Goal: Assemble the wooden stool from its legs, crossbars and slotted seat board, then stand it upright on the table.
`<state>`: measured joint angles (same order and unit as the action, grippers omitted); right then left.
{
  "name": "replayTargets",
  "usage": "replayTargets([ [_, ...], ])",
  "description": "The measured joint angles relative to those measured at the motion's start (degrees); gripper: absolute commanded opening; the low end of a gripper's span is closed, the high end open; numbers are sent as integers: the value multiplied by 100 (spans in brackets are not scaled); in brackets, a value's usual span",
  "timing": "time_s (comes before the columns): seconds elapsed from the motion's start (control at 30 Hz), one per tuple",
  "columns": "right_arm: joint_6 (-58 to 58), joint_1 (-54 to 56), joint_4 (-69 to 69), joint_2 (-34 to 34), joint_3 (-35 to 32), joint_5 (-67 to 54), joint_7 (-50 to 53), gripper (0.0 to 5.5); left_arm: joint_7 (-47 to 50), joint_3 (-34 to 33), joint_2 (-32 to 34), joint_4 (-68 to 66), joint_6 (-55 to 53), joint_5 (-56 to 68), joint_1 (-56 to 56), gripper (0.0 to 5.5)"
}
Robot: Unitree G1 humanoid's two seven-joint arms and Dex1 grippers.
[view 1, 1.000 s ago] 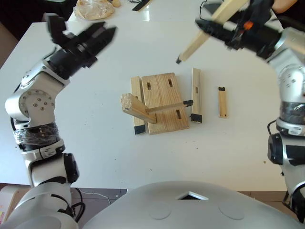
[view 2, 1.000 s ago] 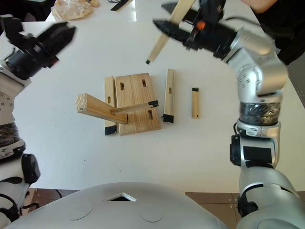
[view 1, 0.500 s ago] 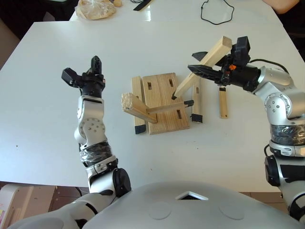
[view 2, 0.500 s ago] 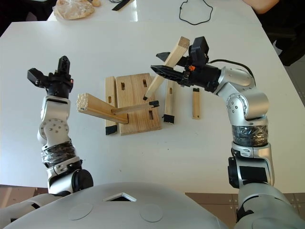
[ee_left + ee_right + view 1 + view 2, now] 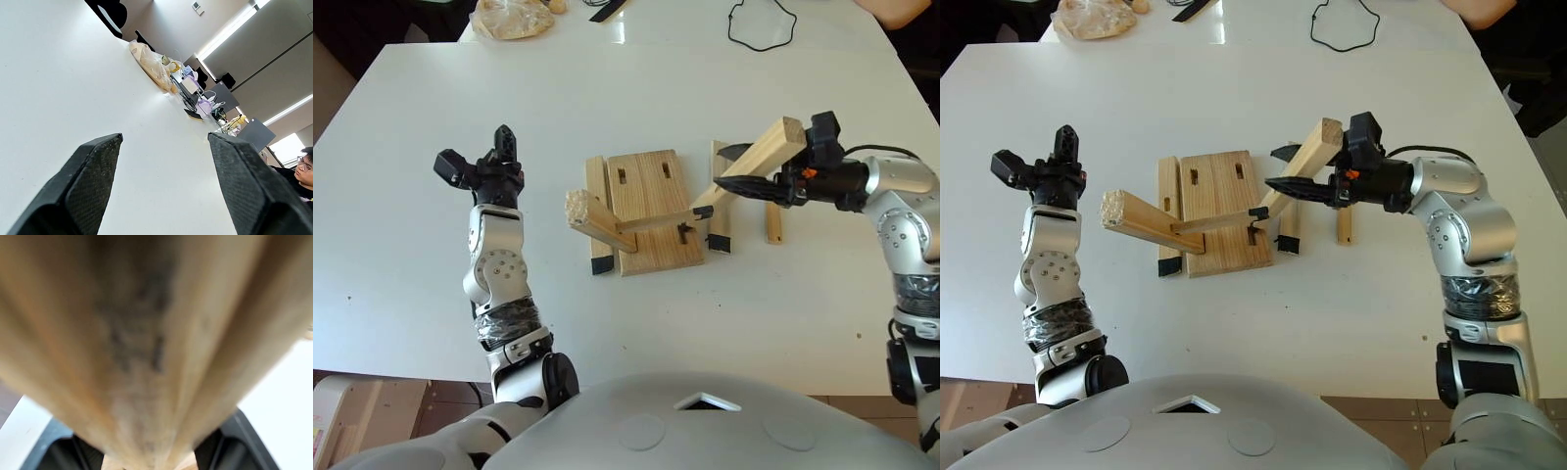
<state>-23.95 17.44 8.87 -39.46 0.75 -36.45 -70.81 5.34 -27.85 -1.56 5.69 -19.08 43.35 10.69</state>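
The slotted seat board [image 5: 646, 201] lies flat mid-table. One leg [image 5: 591, 221] rises tilted from its left side, joined to a thin crossbar [image 5: 656, 219] that runs across the board. Flat legs lie along the board's left edge [image 5: 595, 186] and right edge [image 5: 717, 223]. A short crossbar [image 5: 771, 220] lies farther right. My right gripper [image 5: 740, 168] is shut on another leg [image 5: 762, 157], also seen close up as a wooden leg [image 5: 146, 333]; its lower end meets the crossbar's right tip. My left gripper [image 5: 478, 164] is open over bare table left of the board, fingers [image 5: 93, 181] wide apart.
At the table's far edge sit a crumpled plastic bag [image 5: 512, 18], a black cable [image 5: 760, 22] and a dark flat object [image 5: 607, 10]. Bare white tabletop [image 5: 636, 98] surrounds the wooden parts on all sides.
My right arm came down from high over the table with the leg, bringing its lower end to the crossbar's tip. My left arm swung down to the board's left, gripper still open.
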Motion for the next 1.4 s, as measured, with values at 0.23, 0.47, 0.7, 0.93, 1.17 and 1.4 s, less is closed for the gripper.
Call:
replayTargets([
  [0.23, 533, -75, -3, -142, 180, 43, -210, 201, 3, 0, -13, 18, 58, 0, -68, 325],
  [0.47, 1230, -401, 181, -193, 237, 90, -292, 201, -179, 63, 268, -117, -82, -39, -73, 325],
  [0.7, 1443, -625, 493, -92, 359, 108, -121, 201, -311, 104, 471, -268, -262, -35, 14, 325],
  [0.93, 1443, -763, 690, -49, 398, 83, 57, 201, -382, 120, 583, -331, -343, -35, 26, 325],
  [1.17, 1072, -964, 822, 89, 318, -279, 398, 201, -389, 111, 574, -311, -383, -34, -41, 325],
  [1.4, 772, -1149, 1024, 117, 214, -544, 599, 201, -392, 52, 621, -329, -399, -37, -58, 325],
])
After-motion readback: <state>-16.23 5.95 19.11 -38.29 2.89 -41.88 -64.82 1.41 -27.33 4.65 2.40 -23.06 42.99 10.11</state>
